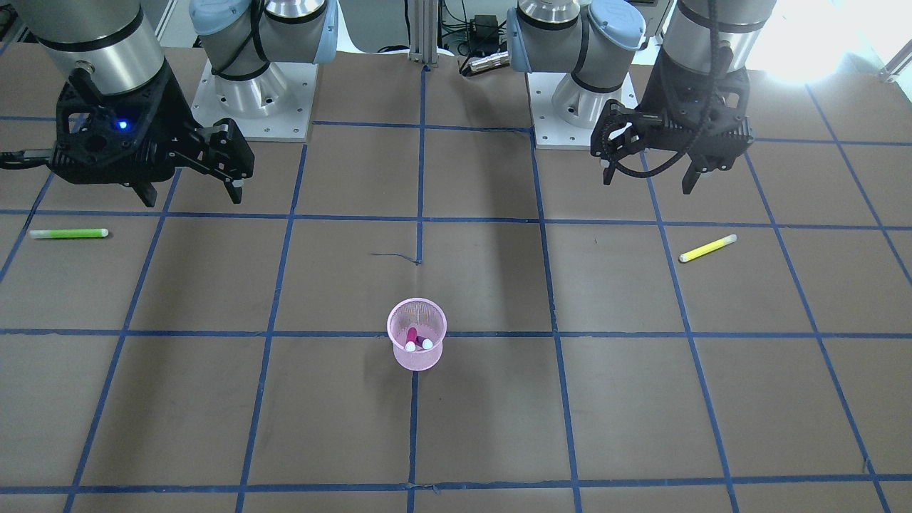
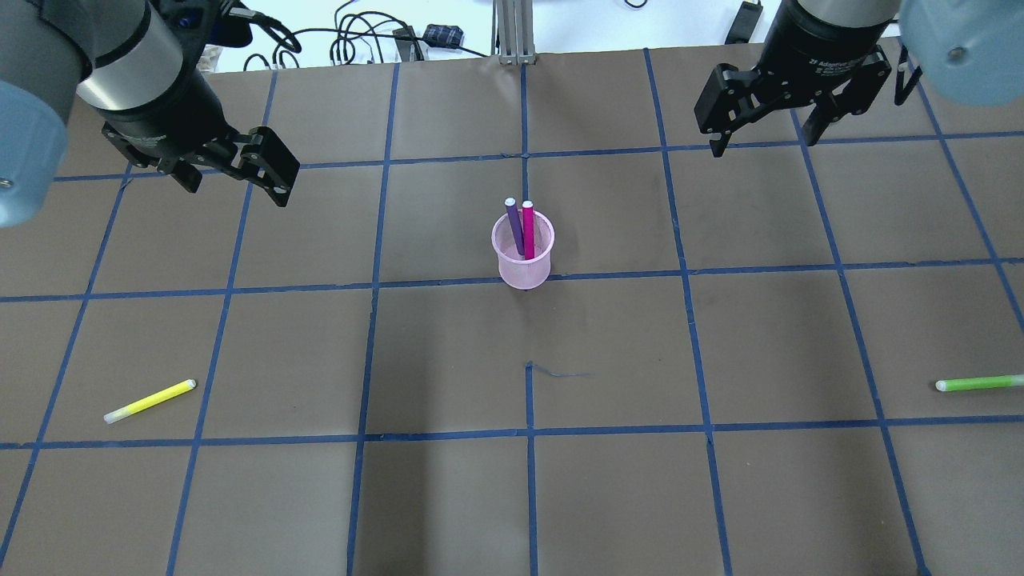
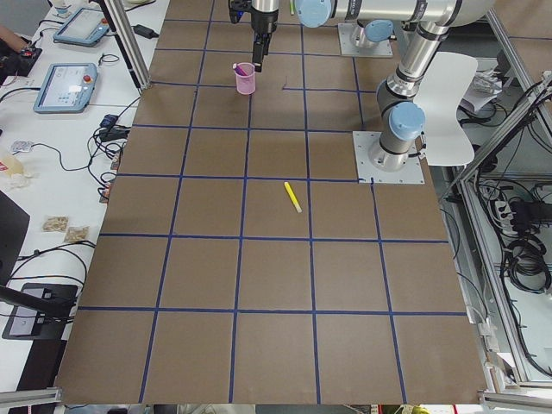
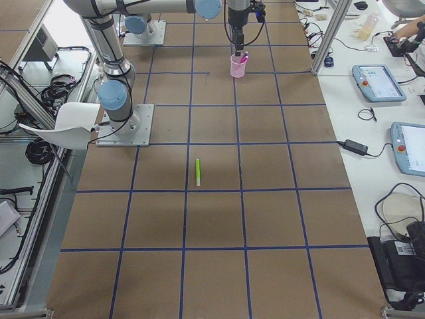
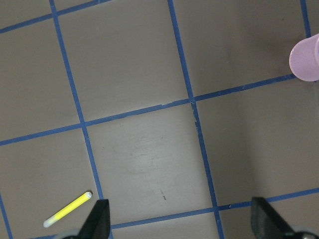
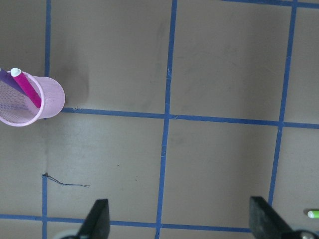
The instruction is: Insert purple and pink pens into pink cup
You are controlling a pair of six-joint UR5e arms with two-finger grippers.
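The pink mesh cup (image 2: pixel 522 260) stands upright near the table's middle, also in the front view (image 1: pixel 417 353). The purple pen (image 2: pixel 514 226) and the pink pen (image 2: pixel 528 228) stand inside it, side by side, leaning on its rim. My left gripper (image 2: pixel 236 186) hovers open and empty well to the cup's left. My right gripper (image 2: pixel 762 142) hovers open and empty to the cup's far right. The right wrist view shows the cup (image 6: pixel 50 107) with the pink pen (image 6: pixel 27 88) in it. The left wrist view shows only the cup's edge (image 5: pixel 306 59).
A yellow pen (image 2: pixel 150 401) lies on the brown, blue-taped table on my left side. A green pen (image 2: pixel 980 383) lies near the table's right edge. Both arm bases (image 1: pixel 253 92) stand at the robot's side of the table.
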